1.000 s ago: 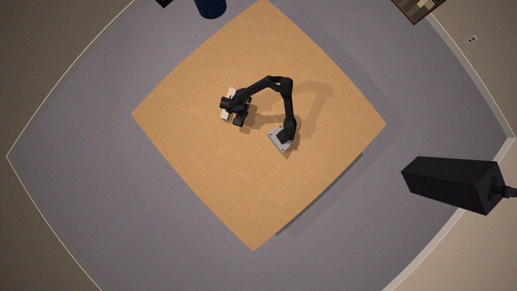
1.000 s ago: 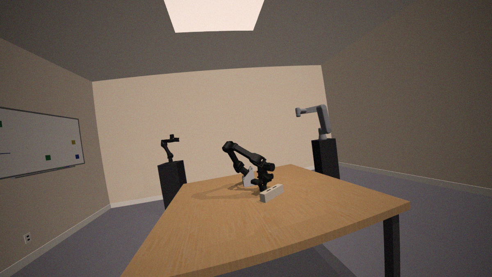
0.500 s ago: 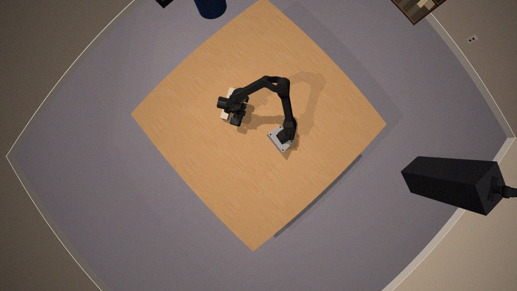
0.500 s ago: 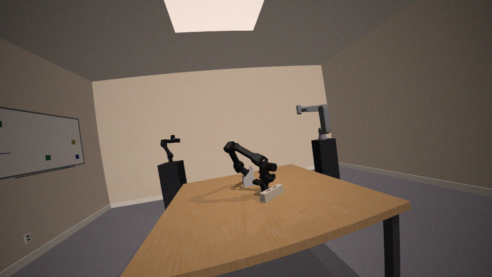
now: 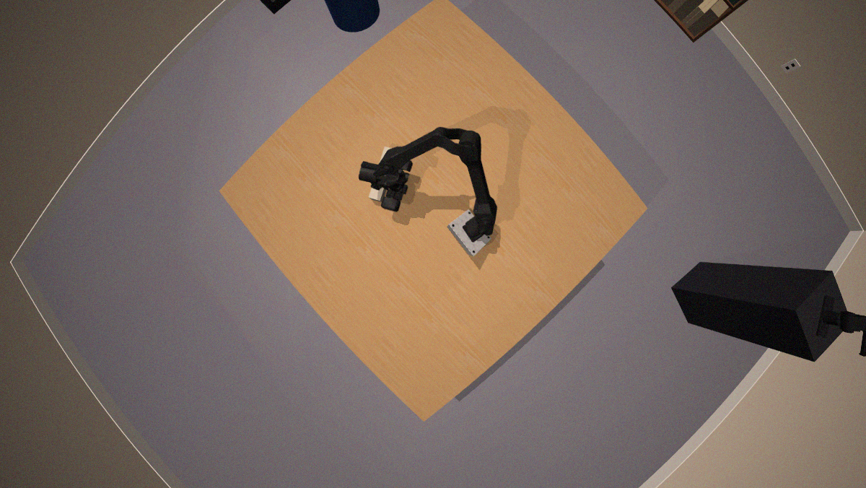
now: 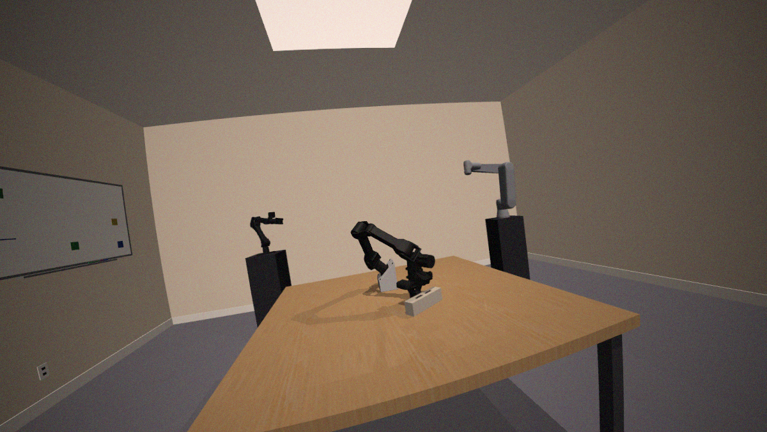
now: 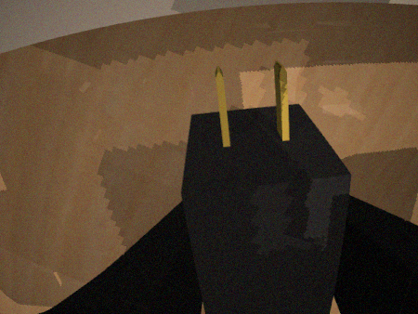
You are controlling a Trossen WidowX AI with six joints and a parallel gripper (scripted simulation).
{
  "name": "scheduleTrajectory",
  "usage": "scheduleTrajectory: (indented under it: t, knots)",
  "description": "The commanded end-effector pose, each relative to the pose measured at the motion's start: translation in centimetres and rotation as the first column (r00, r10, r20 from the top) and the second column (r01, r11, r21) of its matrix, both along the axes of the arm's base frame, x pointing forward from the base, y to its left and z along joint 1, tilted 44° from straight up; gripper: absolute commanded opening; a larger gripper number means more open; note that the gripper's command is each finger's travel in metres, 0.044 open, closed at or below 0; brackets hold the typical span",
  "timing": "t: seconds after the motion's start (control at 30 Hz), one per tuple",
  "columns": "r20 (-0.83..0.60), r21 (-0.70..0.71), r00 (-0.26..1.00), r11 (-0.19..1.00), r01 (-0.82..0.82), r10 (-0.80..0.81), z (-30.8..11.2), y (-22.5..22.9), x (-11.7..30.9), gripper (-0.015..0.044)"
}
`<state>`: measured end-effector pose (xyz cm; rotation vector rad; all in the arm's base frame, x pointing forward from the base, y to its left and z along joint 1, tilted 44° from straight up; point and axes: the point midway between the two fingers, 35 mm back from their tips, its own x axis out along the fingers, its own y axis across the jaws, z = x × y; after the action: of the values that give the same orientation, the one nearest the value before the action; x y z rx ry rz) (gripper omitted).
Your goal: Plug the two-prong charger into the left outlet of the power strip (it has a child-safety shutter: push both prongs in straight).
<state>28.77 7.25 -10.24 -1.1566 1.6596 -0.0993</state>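
My pincer (image 5: 393,183) (image 6: 414,292) (image 7: 254,205) is closed firmly on the black two-prong charger (image 7: 267,200), one dark finger against each side of its body, and both brass-coloured prongs (image 7: 223,116) stick out bare ahead of it, outside any outlet. In the exterior view I reach down just beside the far side of the pale power strip (image 5: 376,194) (image 6: 424,304), which sits on the wooden worktop (image 5: 363,272) (image 6: 375,354) (image 7: 60,186), nearer than my grey mounting bracket (image 5: 461,219) (image 6: 387,281) and to its right; my own arm partly covers the strip from above.
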Motion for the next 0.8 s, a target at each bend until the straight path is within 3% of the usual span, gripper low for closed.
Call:
scheduleTrajectory:
  t: [0.0, 0.77]
  knots:
    - [-0.004, 0.004, 1.000, 1.000, -0.003, 0.003, -0.10, 0.23, 0.25, 0.0000]
    - [-0.004, 0.004, 1.000, 1.000, -0.003, 0.003, -0.20, 0.44, 0.47, 0.0000]
